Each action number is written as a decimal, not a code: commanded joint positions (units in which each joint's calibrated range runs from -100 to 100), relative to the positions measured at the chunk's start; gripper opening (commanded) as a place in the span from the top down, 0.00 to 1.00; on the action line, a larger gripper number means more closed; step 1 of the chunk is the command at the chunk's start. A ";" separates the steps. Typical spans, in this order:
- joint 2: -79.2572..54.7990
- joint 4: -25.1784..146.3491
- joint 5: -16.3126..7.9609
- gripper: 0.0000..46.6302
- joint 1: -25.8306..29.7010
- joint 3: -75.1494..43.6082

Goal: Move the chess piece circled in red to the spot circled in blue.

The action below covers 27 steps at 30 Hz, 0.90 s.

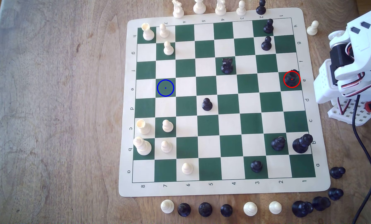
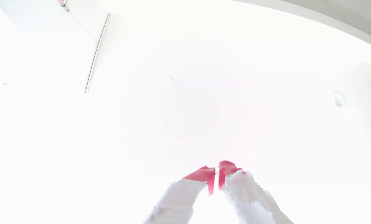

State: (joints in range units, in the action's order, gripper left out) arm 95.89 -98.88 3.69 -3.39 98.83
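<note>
piece: chess piece stood on red-ringed green sq, ext view's right board edge, beside arm base | spot well apart, left | gripper red-tipped fingers nearly together, holding nothing | handling: prob light, rigid, glossy/slippery; pinch at waist under flat top

Exterior view looks straight down; wrist view faces upward

Even, soft daylight across the table in the exterior view; short faint shadows, mild glare on glossy black pieces, sharp focus. Wrist view blown out almost wholly to white, with curved fisheye bending at the edges, pincer tips pale red.
</note>
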 commanded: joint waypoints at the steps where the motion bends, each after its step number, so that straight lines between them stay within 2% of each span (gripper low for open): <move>1: -0.05 0.60 0.05 1.00 0.30 1.08; 6: -0.05 17.89 0.05 1.00 3.59 0.09; 12: -0.14 44.50 0.05 1.00 3.04 -5.72; 14: -0.14 60.15 -0.24 1.00 2.88 -9.52; 21: -0.14 69.81 -0.39 1.00 1.32 -10.43; 25: -0.22 91.92 -0.39 1.00 1.32 -16.69; 26: -0.22 106.99 -0.39 1.00 1.63 -21.58; 27: -0.22 112.07 -0.44 1.00 1.87 -23.30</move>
State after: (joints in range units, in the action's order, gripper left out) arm 95.89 -15.06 3.69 -1.99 87.53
